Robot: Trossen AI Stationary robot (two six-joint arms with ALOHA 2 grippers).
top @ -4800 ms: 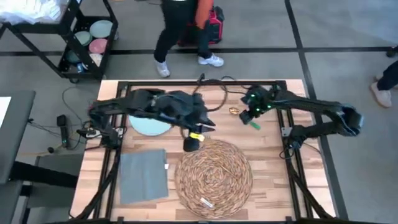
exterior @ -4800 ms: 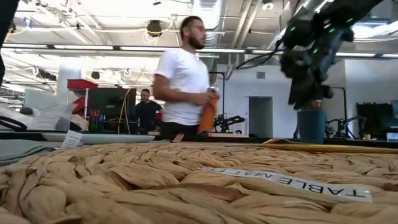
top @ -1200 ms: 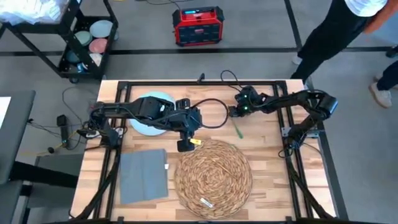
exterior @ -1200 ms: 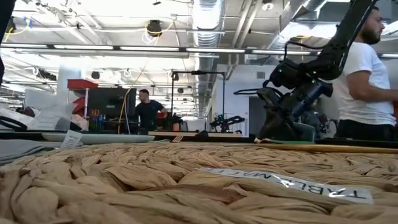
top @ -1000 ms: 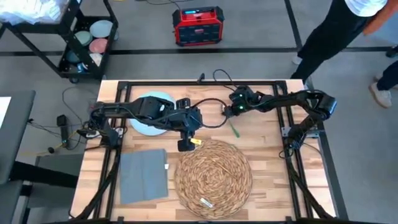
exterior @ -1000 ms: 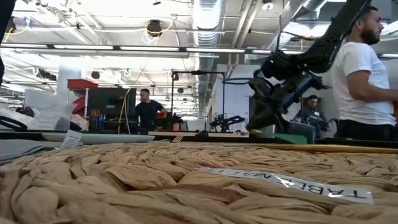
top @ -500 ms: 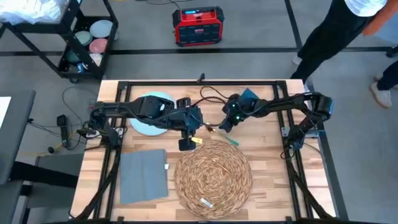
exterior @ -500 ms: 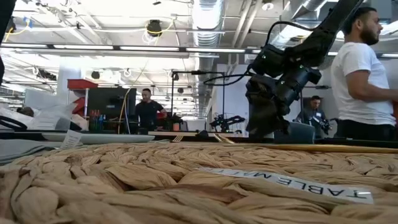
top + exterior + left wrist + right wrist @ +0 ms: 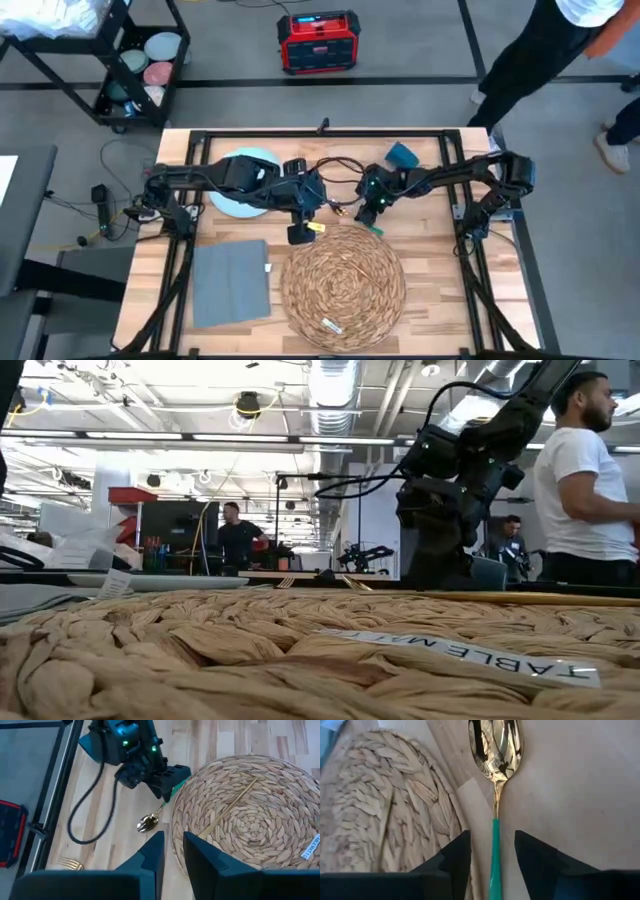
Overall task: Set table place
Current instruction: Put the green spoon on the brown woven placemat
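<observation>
Reaching low over the bench [image 9: 430,270], the right gripper [image 9: 372,212] sits at the far edge of the wicker placemat [image 9: 343,283], its jaws parted on either side of the green handle of a gold-bowled spoon [image 9: 496,780]; whether they press the handle cannot be told; the spoon lies on the wood just beside the mat's rim; the left gripper [image 9: 297,233] hovers close by, jaws slightly apart and holding nothing; a grey napkin [image 9: 231,282] lies left of the mat, a pale-blue plate [image 9: 240,180] beyond it.
</observation>
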